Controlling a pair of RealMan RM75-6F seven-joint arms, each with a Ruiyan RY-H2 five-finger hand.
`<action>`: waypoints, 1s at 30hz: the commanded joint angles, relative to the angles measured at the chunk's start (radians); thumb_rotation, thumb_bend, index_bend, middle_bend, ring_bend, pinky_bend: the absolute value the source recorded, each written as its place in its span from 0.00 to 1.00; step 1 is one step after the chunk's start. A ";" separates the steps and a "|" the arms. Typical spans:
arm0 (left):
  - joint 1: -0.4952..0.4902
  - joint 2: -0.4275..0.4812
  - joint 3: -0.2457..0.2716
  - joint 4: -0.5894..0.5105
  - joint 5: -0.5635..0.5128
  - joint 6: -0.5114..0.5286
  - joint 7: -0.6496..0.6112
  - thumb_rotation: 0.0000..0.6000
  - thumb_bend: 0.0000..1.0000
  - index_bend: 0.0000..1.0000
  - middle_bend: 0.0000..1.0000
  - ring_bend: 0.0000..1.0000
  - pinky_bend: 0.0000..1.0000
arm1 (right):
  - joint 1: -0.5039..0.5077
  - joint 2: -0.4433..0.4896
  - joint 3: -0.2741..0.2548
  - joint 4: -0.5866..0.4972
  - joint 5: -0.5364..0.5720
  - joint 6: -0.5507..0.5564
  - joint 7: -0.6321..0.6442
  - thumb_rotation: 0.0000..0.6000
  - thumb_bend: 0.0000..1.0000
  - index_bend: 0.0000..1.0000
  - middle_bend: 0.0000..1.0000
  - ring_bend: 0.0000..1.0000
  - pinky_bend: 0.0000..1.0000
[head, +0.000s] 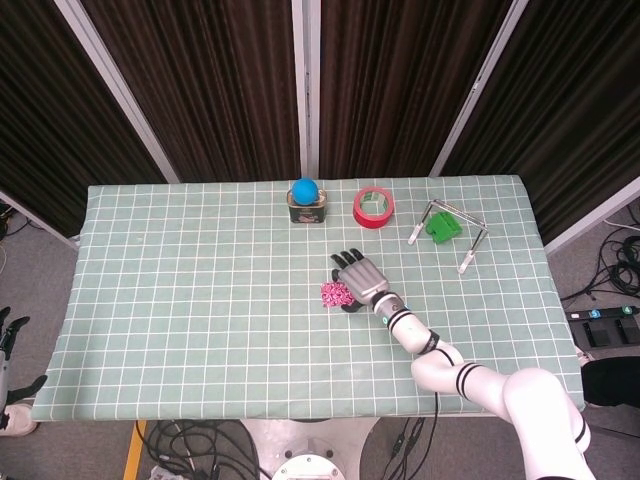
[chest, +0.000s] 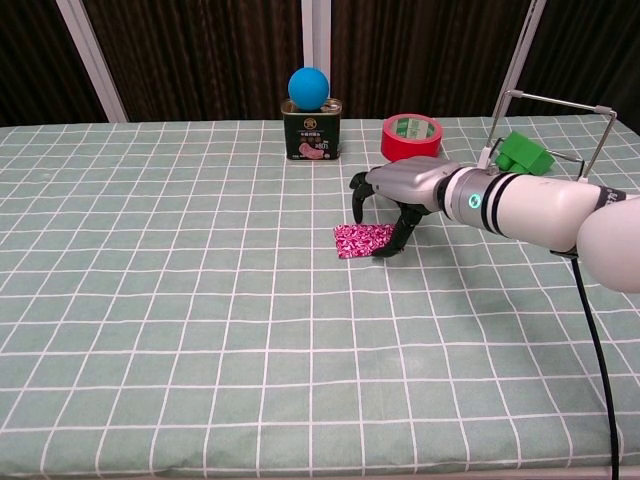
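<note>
Green checked cloth (chest: 150, 300): right hand (chest: 400, 190), fingers curled down, touches pink packet (chest: 360, 240); tin (chest: 311, 133) label unreadable.

- On the table (head: 200, 300): small packet (chest: 362, 240) near the middle, flat on the cloth.
- Right hand (chest: 392, 200) over the packet's right side, fingertips (chest: 388, 250) down at its edge.
- Behind the packet: can (chest: 311, 133), with a ball (chest: 309, 87) on top.
- Right of the can: tape roll (chest: 411, 136).
- Further right: wire frame (head: 447, 232) with a block (chest: 524, 153) inside it.
</note>
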 joint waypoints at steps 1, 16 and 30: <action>-0.001 0.001 -0.001 -0.001 0.000 0.000 0.000 1.00 0.08 0.23 0.16 0.11 0.15 | 0.000 -0.002 -0.001 0.004 -0.002 -0.001 0.002 0.76 0.15 0.30 0.04 0.00 0.00; -0.002 -0.001 -0.007 0.011 -0.005 -0.001 -0.014 1.00 0.08 0.23 0.16 0.11 0.15 | -0.221 0.273 0.009 -0.356 0.018 0.333 -0.027 0.75 0.15 0.23 0.04 0.00 0.00; -0.039 0.002 -0.021 -0.013 0.017 -0.017 0.018 1.00 0.08 0.23 0.16 0.11 0.15 | -0.604 0.602 -0.138 -0.777 -0.162 0.810 0.064 0.76 0.16 0.21 0.02 0.00 0.00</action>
